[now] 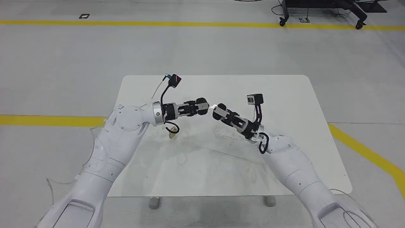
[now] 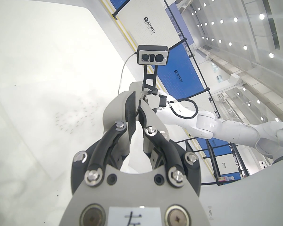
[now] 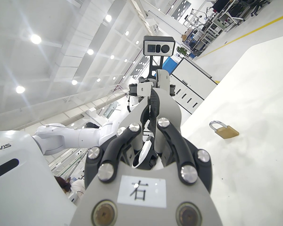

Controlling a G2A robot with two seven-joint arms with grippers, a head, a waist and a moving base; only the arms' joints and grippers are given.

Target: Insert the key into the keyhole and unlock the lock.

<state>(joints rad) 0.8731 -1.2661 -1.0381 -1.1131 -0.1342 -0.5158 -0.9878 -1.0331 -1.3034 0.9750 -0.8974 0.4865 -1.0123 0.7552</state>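
Note:
A brass padlock (image 3: 224,130) with a silver shackle lies flat on the white table (image 1: 285,158); from above the padlock (image 1: 171,134) sits just under the left forearm. Both arms hang above the table's middle, tip to tip. My left gripper (image 2: 138,104) is shut, its black pads pressed together, and it points at the right gripper (image 1: 217,109). My right gripper (image 3: 151,97) is shut too and faces the left gripper (image 1: 205,106). A small pale glint shows where the tips meet; I cannot tell whether it is the key.
The tabletop (image 2: 37,48) around the padlock is bare white with faint scuff marks. Yellow floor lines (image 1: 190,23) run beyond the table. Racks and carts stand far off in the room.

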